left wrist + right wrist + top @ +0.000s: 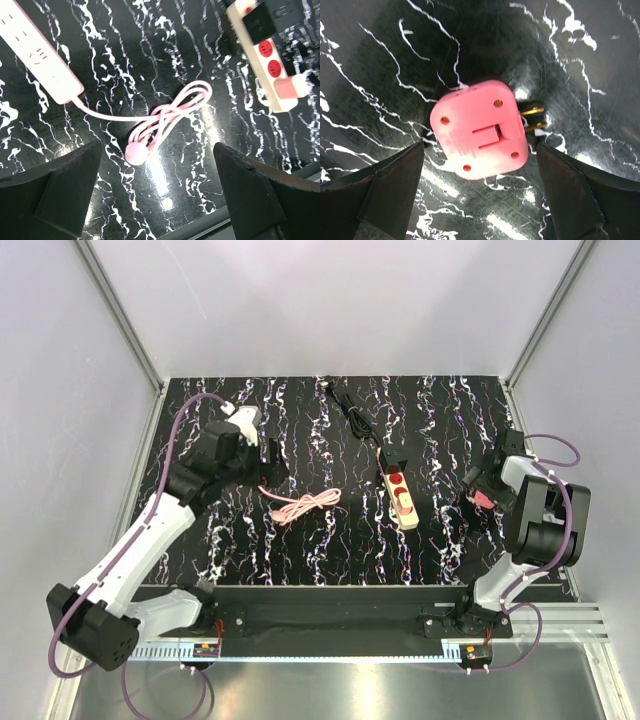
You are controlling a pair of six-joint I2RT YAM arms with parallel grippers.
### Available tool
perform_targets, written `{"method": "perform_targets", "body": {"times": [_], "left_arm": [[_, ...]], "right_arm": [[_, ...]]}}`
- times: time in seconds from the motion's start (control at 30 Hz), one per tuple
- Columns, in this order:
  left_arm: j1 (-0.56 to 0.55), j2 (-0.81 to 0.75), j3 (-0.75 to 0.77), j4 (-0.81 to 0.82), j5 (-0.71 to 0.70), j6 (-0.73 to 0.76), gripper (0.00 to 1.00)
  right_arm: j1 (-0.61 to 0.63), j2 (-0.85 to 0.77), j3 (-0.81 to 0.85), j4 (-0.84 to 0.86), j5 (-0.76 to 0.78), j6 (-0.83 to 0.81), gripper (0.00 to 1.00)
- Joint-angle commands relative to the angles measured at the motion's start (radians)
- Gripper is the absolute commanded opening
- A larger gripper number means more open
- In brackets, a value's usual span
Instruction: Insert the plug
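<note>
Plug [477, 131], pink and square-bodied, lies flat on the counter [380, 60] on your right side, directly below the right jaws. Those jaws stand wide apart, one finger on each side of the plug and neither touching it. Its brass prongs [532, 116] point toward the right of the wrist view. From above, you see the cream power strip [401, 497] with red sockets near the middle of the counter, apart from the plug on its right. A black cable [352, 415] runs from the strip's far end toward the back. Your left jaws are also spread wide, holding nothing, above a coiled pink cord [170, 117]. That cord leads to a white power strip [40, 55].
</note>
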Motion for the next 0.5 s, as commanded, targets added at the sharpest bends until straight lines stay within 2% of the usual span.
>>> {"method": "perform_targets", "body": {"times": [0.0,0.17,0.3,0.47], "left_arm": [[-0.003,-0.047,-0.008,0.045,0.043,0.012,0.99],[-0.002,-0.066,-0.006,0.049,0.095,0.011,0.99],[-0.002,-0.09,-0.008,0.052,0.105,0.008,0.99],[0.009,-0.096,-0.02,0.065,0.128,-0.014,0.99]], "right_arm": [[0.0,0.009,0.022,0.035,0.029,-0.041,0.99],[0.0,0.02,0.017,0.047,0.023,-0.081,0.89],[0.002,0.018,0.01,0.046,-0.016,-0.084,0.77],[0.006,-0.056,0.013,0.018,-0.062,-0.08,0.46]]}}
